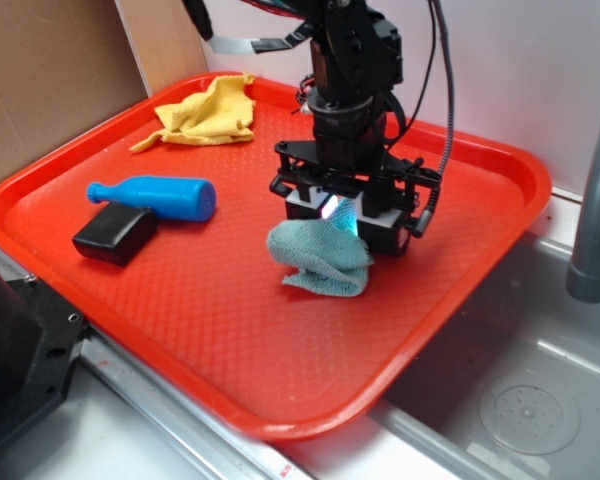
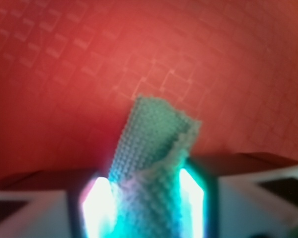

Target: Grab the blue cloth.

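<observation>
Blue cloth (image 1: 322,257) lies bunched under the gripper (image 1: 343,212), whose jaws are closing on its top fold, on the middle of the red tray (image 1: 280,380) towards its right edge. Its lower folds rest on the tray, so I would make the squeeze firm and lift straight up, clear of the blue bottle (image 1: 155,196) to the left.

Tray (image 1: 460,290) sits on worktop, sink basin (image 1: 540,390) to its right. On tray: cloth (image 1: 322,258) at centre, bunched, between the closing fingers of the pincer (image 1: 342,215) directly above it. Bottle (image 1: 160,195) lies on its side to the left; box (image 1: 115,235) just near-left of bottle, touching it. Second cloth (image 1: 208,112) crumpled at far-left corner. Faucet pipe (image 1: 598,200) at right edge.
</observation>
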Motion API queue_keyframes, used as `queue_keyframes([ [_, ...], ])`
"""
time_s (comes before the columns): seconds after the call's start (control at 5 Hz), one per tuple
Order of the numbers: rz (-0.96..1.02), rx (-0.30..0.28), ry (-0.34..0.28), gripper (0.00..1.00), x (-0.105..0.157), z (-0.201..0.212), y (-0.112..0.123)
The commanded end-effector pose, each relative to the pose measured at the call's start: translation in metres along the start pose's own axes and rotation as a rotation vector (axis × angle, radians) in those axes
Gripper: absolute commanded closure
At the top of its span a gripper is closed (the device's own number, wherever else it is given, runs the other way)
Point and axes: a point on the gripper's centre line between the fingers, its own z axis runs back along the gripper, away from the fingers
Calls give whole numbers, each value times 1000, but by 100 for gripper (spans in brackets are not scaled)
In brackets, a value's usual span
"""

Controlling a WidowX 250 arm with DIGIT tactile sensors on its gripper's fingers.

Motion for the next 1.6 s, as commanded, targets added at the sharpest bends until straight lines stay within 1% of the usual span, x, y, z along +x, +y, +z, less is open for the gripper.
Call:
queue_keyframes([
  [0.0, 19, -27, -19, 100, 8, 18, 15],
  [0.2, -1, -38, -20, 100, 8, 45, 25],
  [0.4, -48, -69, -22, 100, 10, 87, 44],
  [0.6, -109, -102, -7, 100, 9, 125, 66],
  [0.8, -131, -115, 4, 100, -3, 152, 89],
  [1.0, -114, -101, -23, 100, -15, 164, 105],
  [1.2, -97, -106, -67, 100, -27, 170, 120],
  [1.4, -90, -77, -94, 100, -37, 167, 118],
])
